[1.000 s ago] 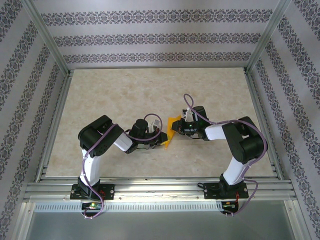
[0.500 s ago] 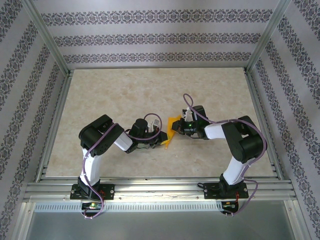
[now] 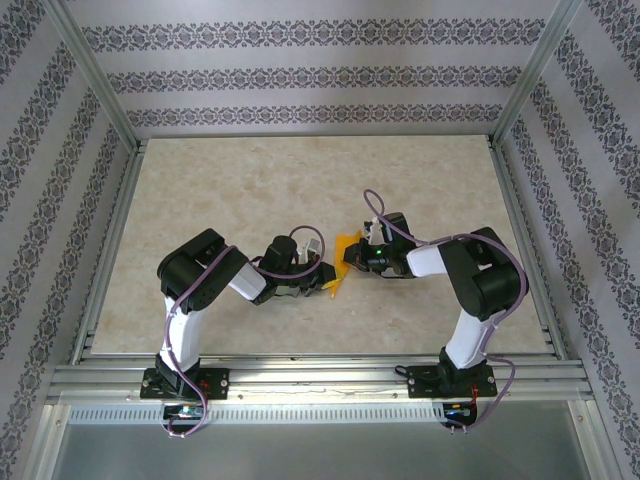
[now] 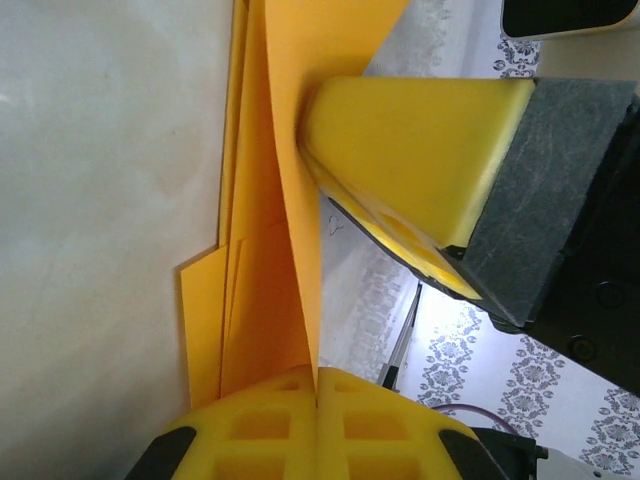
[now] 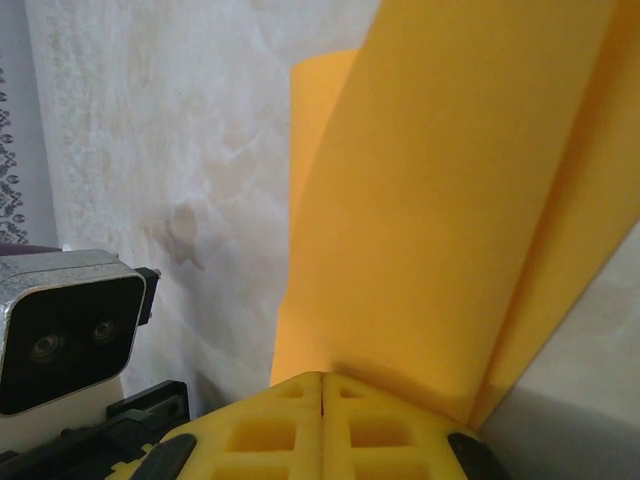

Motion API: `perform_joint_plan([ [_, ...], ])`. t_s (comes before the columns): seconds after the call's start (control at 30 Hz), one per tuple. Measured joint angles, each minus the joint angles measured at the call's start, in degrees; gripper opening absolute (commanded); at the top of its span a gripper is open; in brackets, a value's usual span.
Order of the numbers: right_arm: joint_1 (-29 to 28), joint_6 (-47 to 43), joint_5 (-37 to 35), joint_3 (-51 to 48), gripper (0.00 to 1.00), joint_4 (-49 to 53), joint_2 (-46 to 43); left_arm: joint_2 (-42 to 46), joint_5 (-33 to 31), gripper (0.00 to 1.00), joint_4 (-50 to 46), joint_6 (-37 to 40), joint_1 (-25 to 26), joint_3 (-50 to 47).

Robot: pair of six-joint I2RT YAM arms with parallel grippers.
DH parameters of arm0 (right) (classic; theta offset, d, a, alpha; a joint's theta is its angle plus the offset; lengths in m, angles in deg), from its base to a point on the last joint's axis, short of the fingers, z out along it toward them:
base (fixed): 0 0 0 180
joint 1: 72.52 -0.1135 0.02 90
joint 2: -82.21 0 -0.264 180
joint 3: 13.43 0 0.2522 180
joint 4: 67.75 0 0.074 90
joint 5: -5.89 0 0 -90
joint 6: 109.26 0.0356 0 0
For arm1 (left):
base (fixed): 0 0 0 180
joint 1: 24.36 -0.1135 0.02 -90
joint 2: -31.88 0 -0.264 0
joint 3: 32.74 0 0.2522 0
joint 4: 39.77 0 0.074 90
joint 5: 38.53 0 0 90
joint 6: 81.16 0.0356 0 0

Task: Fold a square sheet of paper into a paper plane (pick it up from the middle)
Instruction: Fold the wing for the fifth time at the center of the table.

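Observation:
The square sheet of paper (image 3: 343, 262) is bright orange and folded lengthwise into several layers, held off the table between both arms near the table's middle. My left gripper (image 3: 326, 277) is shut on its lower end. In the left wrist view the yellow fingers (image 4: 260, 425) pinch one edge of the paper (image 4: 262, 250), and the layers fan out above them. My right gripper (image 3: 357, 256) is shut empty at the upper end; its tips press against a broad flap of the paper (image 5: 450, 220). Whether this fold has a paper plane's shape I cannot tell.
The right gripper's yellow finger (image 4: 420, 150) presses against the paper close to my left fingers. The left wrist camera housing (image 5: 70, 330) sits just left of my right fingers. Beige marbled tabletop (image 3: 250, 190) lies all round, fenced by aluminium rails (image 3: 310, 372) and patterned walls.
The right arm's elbow and forearm have drifted slightly left. Both grippers and the paper stay about where they were.

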Motion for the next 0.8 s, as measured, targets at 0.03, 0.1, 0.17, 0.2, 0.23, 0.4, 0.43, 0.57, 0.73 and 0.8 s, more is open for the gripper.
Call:
perform_joint_plan([
  [0.03,0.0,-0.2,0.0,0.3,0.06,0.4,0.1,0.0,0.0,0.0,0.0,0.0,0.0,0.0],
  [0.1,0.0,-0.3,0.1,0.7,0.05,1.3,0.2,0.0,0.0,0.08,-0.1,0.0,0.0,0.0],
  [0.17,0.0,-0.4,0.0,1.2,0.04,2.3,0.3,0.1,-0.2,0.1,-0.4,0.7,0.0,0.0],
  [0.2,0.0,-0.6,0.0,1.5,0.04,3.0,0.3,0.3,-0.2,0.12,-0.9,1.2,0.0,0.0],
  [0.23,0.0,-0.8,0.0,1.7,0.04,3.6,0.3,0.6,-0.5,0.14,-1.7,1.9,0.0,0.0],
  [0.4,0.0,-1.6,-0.4,2.7,0.04,5.7,0.4,3.9,-1.6,0.17,-8.6,5.8,0.0,0.0],
  [0.43,-0.1,-1.7,-0.5,2.9,0.03,6.1,0.4,4.5,-1.7,0.17,-10.0,6.6,0.0,0.0],
  [0.57,-0.1,-1.7,-0.6,3.2,0.03,6.8,0.4,5.3,-1.5,0.18,-13.8,9.1,0.0,0.9],
  [0.73,-0.2,-1.8,-0.9,3.5,0.03,7.5,0.4,6.1,-1.0,0.22,-18.6,12.4,0.2,2.7],
  [0.8,-0.2,-1.8,-0.9,3.6,0.03,7.6,0.4,6.6,-1.2,0.23,-22.1,14.4,0.5,3.9],
])
